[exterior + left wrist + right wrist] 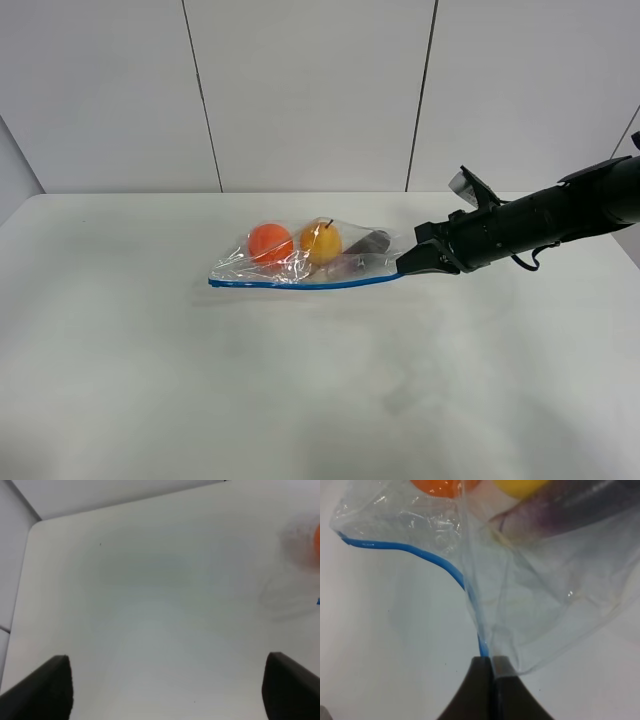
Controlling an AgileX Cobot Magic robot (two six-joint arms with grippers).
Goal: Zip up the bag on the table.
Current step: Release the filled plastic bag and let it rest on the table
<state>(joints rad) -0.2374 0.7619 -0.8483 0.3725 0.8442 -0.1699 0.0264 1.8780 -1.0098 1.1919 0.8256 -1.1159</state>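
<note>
Bag (pixel 305 255) lies flat mid-table (pixel 300 400), with orange fruit (pixel 270 242), yellow fruit (pixel 321 241) and a dark purple one (pixel 368 243) inside. Right gripper (pixel 491 662) is at the bag's right end, jaws pressed together on the blue zipper strip (pixel 425 555). Left gripper (pixel 167 690) hangs over the table, apart from the bag, with its jaws spread wide.

Clear crinkly bag (pixel 305 262) lying flat mid-table (pixel 300 400), blue zipper strip (pixel 300 284) along near edge, fruit inside
</note>
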